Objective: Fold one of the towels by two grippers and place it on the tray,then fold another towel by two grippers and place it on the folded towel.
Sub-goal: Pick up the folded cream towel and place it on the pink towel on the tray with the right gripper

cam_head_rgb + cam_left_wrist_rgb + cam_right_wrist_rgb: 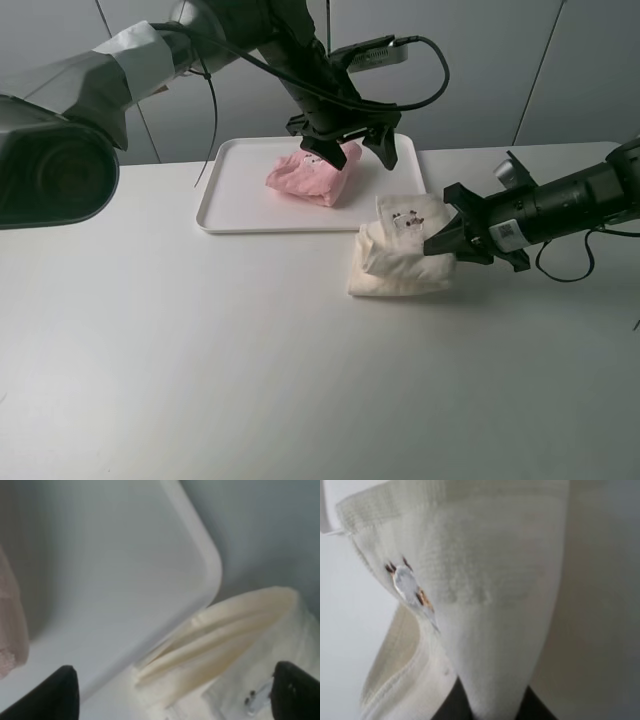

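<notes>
— Cream towel (pixel 400 262): where's it sitting?
— On the worktop (pixel 200 350), just beside the white tray (pixel 225 205), folded. The right gripper (pixel 440 245) is pinching its raised edge.
— And the pink towel (pixel 312 177)?
— Bundled on the tray. The left gripper (pixel 355 152) hangs above it, jaws spread wide, holding nothing.

A flat white table (pixel 200 380) is seen carrying a rectangular white plastic tray (pixel 225 190) with a low rim, and just beside its corner, a folded cream-white terry towel (pixel 395 265).
</notes>
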`<action>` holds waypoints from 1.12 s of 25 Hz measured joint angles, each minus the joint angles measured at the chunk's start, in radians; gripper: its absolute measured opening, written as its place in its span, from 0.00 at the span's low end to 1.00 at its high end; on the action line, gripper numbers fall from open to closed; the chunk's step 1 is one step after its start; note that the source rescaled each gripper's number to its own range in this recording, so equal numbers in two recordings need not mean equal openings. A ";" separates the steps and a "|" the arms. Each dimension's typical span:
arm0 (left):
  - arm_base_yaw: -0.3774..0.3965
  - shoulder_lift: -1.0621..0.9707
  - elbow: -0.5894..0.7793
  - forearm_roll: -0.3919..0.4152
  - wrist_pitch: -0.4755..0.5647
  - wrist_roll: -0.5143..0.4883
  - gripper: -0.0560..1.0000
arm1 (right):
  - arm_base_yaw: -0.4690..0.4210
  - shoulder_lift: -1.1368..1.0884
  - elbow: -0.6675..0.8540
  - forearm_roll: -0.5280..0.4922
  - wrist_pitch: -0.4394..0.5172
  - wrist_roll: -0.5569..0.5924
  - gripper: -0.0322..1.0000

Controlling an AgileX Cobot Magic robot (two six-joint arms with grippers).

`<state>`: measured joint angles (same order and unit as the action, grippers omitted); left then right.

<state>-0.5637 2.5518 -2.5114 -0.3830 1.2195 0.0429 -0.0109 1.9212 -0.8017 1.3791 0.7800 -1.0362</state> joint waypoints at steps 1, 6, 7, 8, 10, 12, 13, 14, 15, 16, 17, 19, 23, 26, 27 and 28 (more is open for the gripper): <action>0.007 -0.016 0.008 0.000 0.000 0.007 0.99 | 0.000 -0.023 -0.011 -0.033 0.001 0.025 0.11; 0.015 -0.126 0.124 0.041 0.000 0.060 0.99 | 0.000 -0.118 -0.156 -0.311 0.049 0.276 0.11; 0.015 -0.152 0.160 0.057 0.000 0.070 0.99 | 0.000 -0.125 -0.195 -0.368 0.074 0.328 0.11; 0.015 -0.184 0.194 0.068 0.000 0.075 0.99 | 0.000 -0.126 -0.227 -0.410 0.090 0.365 0.11; 0.016 -0.255 0.288 0.082 -0.004 0.094 0.99 | 0.000 -0.126 -0.299 -0.485 0.122 0.428 0.11; 0.026 -0.345 0.388 0.082 -0.032 0.113 0.99 | 0.000 -0.126 -0.347 -0.521 0.142 0.460 0.11; 0.034 -0.391 0.449 0.082 -0.056 0.123 0.99 | 0.000 -0.126 -0.374 -0.531 0.151 0.476 0.11; 0.041 -0.431 0.517 0.082 -0.083 0.130 0.99 | 0.000 -0.126 -0.400 -0.536 0.158 0.484 0.11; 0.050 -0.476 0.580 0.082 -0.122 0.133 0.99 | 0.000 -0.123 -0.422 -0.536 0.172 0.489 0.11; 0.059 -0.521 0.661 0.082 -0.158 0.138 0.99 | 0.000 -0.115 -0.447 -0.538 0.191 0.494 0.11; 0.071 -0.559 0.748 0.084 -0.208 0.142 0.99 | 0.000 -0.106 -0.472 -0.538 0.208 0.498 0.11; 0.096 -0.651 0.903 0.087 -0.297 0.153 0.99 | 0.000 -0.081 -0.509 -0.536 0.237 0.505 0.11; 0.158 -0.826 1.137 0.094 -0.403 0.186 0.99 | 0.016 -0.016 -0.590 -0.512 0.258 0.514 0.11; 0.192 -0.908 1.244 0.094 -0.438 0.192 0.99 | 0.072 0.047 -0.701 -0.480 0.282 0.532 0.11; 0.197 -0.924 1.277 0.094 -0.451 0.192 0.99 | 0.094 0.068 -0.740 -0.475 0.290 0.540 0.11; 0.202 -0.933 1.309 0.094 -0.470 0.192 0.99 | 0.123 0.090 -0.790 -0.473 0.297 0.553 0.11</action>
<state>-0.3622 1.6188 -1.2022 -0.2893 0.7498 0.2347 0.1116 2.0112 -1.5916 0.9061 1.0771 -0.4835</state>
